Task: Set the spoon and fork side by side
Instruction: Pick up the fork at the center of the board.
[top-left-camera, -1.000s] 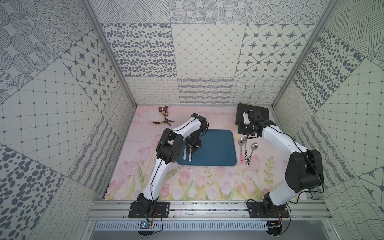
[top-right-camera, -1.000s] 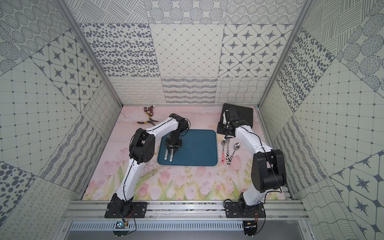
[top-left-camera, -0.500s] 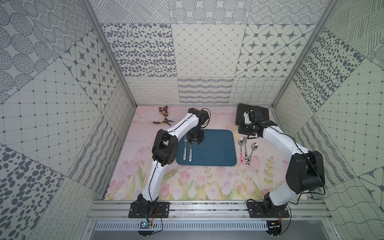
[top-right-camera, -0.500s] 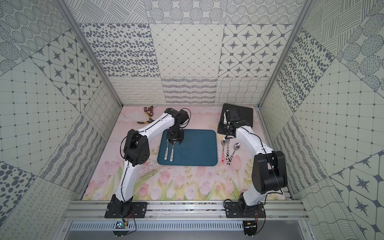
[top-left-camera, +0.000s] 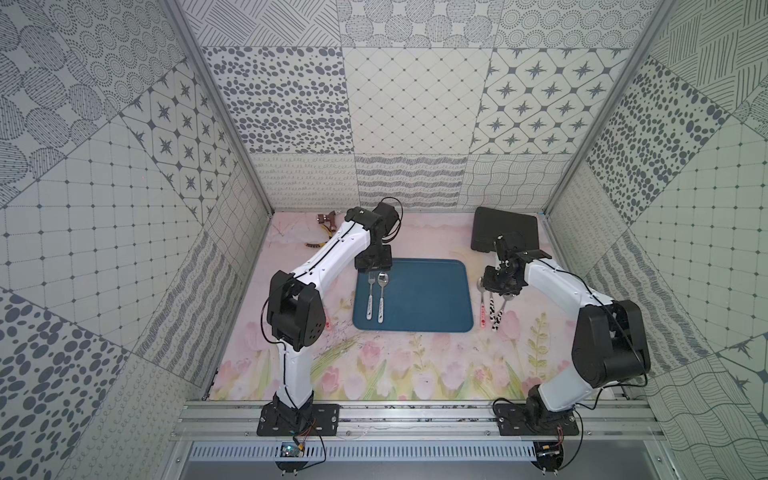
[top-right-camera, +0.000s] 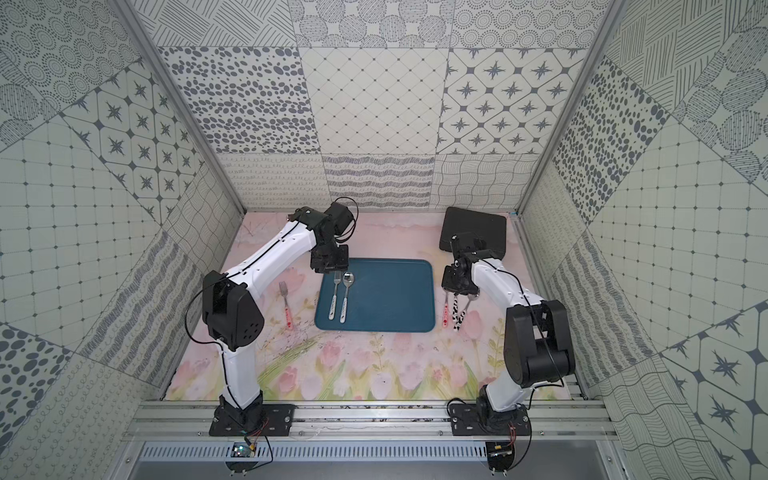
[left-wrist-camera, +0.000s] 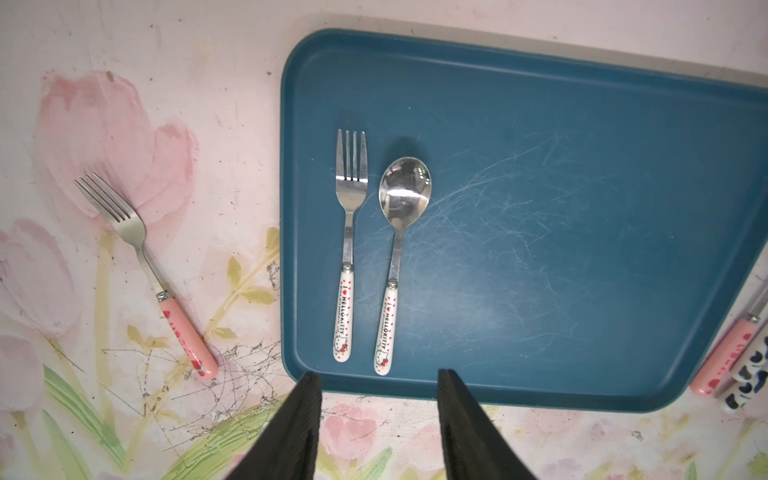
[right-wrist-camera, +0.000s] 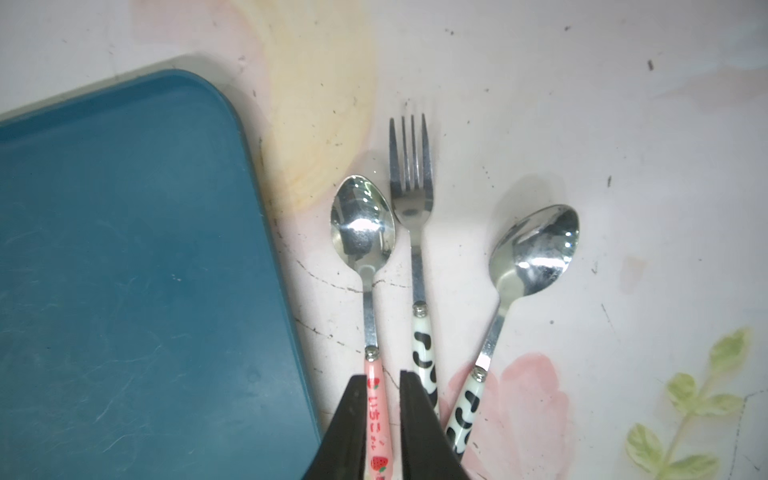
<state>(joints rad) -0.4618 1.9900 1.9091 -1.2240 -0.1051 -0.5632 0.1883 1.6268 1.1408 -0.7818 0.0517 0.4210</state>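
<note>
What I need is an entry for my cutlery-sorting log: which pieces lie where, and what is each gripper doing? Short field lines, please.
tray: blue tray, on the floral mat
on tray: white-handled fork and white-handled spoon, parallel, side by side, not touching
left arm's side of tray: pink-handled fork, on the mat
right arm's side of tray: pink-handled spoon, cow-patterned fork, cow-patterned spoon
left gripper: open, holding nothing
right gripper: above the cutlery, partly open, holding nothing

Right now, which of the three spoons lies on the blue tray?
The Hello Kitty spoon, beside the matching fork on the blue tray; the strawberry-handled spoon and cow-patterned spoon lie off it.
</note>
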